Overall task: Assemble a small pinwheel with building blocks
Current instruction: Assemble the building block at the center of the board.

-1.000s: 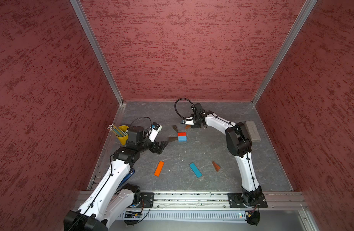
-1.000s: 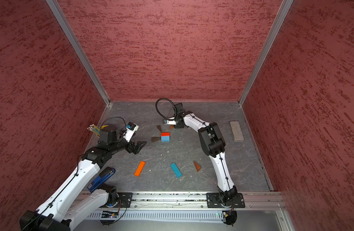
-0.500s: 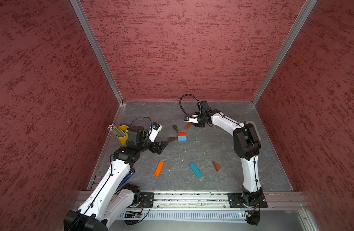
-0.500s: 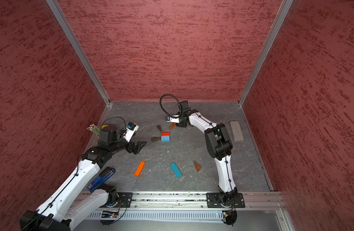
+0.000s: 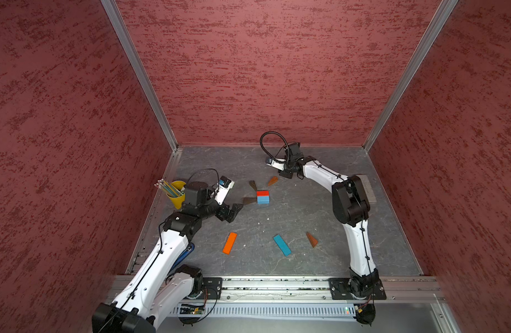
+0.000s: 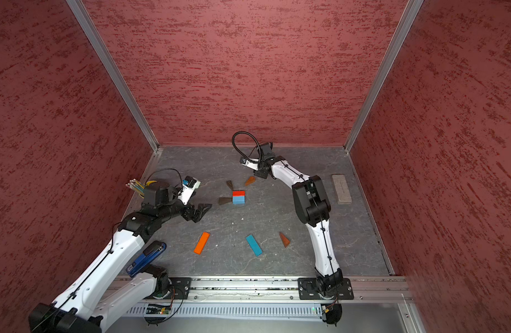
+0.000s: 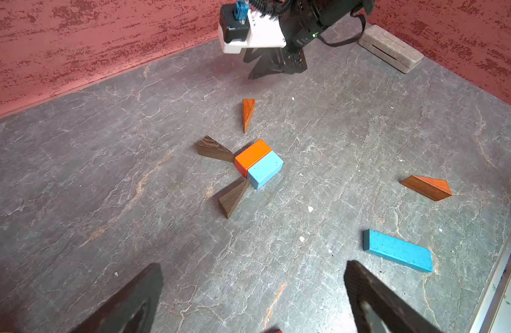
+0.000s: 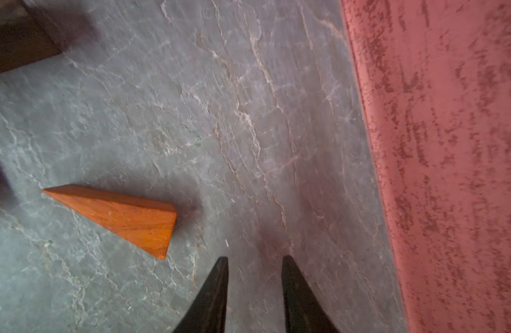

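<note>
Near the back wall, the right gripper (image 8: 254,259) is hovering empty, jaws narrowly parted, just beside the orange wedge (image 8: 118,219), which is lying between it and the red-and-blue cube (image 5: 262,197), tip pointing at that cube.

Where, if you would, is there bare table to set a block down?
Bare: the stretch between the red-and-blue cube and the right arm, and the far corner between the yellow cup and the back wall. Crowded: the cube with three wedges, and the near row of orange bar, blue bar and lone wedge.
</note>
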`<action>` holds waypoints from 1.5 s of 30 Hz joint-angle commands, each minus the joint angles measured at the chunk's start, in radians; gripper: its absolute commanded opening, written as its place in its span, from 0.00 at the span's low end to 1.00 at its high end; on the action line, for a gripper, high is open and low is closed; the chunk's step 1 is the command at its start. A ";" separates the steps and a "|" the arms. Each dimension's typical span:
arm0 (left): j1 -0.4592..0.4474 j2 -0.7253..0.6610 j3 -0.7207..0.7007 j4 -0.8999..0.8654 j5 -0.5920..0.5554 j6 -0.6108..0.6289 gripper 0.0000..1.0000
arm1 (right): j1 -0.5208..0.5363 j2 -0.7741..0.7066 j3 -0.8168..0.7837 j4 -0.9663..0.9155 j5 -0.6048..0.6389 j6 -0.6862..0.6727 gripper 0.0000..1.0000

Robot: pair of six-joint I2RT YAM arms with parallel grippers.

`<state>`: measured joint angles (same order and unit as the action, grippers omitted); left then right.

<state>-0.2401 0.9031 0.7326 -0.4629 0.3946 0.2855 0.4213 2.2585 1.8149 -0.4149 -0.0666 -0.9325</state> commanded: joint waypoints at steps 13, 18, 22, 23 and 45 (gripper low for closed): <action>0.005 0.006 -0.010 0.018 0.028 0.012 1.00 | 0.004 0.048 0.025 0.030 -0.009 0.063 0.33; 0.006 0.006 -0.010 0.019 0.030 0.012 1.00 | 0.007 0.055 0.031 0.042 -0.032 0.072 0.33; 0.005 0.006 -0.010 0.019 0.032 0.011 1.00 | 0.013 0.068 0.051 0.030 -0.039 0.065 0.33; 0.005 0.006 -0.010 0.019 0.032 0.010 1.00 | 0.016 0.072 0.058 0.025 -0.039 0.063 0.33; 0.005 0.005 -0.010 0.018 0.036 0.011 1.00 | 0.032 0.093 0.069 -0.005 -0.052 0.035 0.33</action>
<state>-0.2401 0.9104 0.7326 -0.4629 0.4149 0.2855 0.4488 2.3341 1.8599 -0.4107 -0.0895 -0.8871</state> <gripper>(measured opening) 0.996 0.328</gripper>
